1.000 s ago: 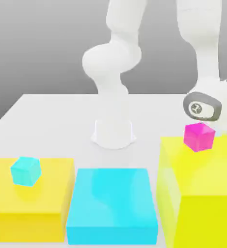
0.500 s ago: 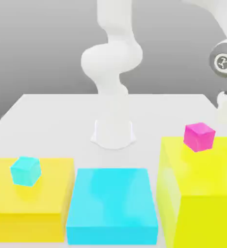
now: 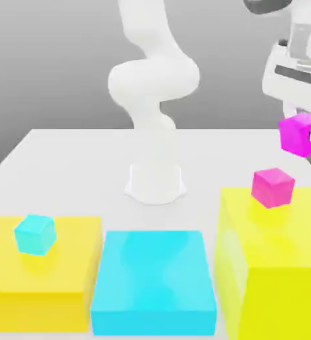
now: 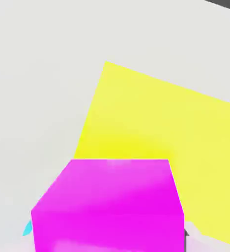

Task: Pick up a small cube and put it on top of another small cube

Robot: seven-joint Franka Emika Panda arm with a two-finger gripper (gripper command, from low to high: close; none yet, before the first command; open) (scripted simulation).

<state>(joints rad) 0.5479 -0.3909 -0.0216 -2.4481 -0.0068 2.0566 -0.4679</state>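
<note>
Lifting clear since a second ago, the hand now grips the fuchsia cube aloft, at about one o'clock from the pink cube on the yellow block; probably stacking comes next.

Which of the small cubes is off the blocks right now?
The purplish magenta small cube, held in the gripper above the tall yellow block. The pinker cube and cyan cube sit on yellow blocks.
</note>
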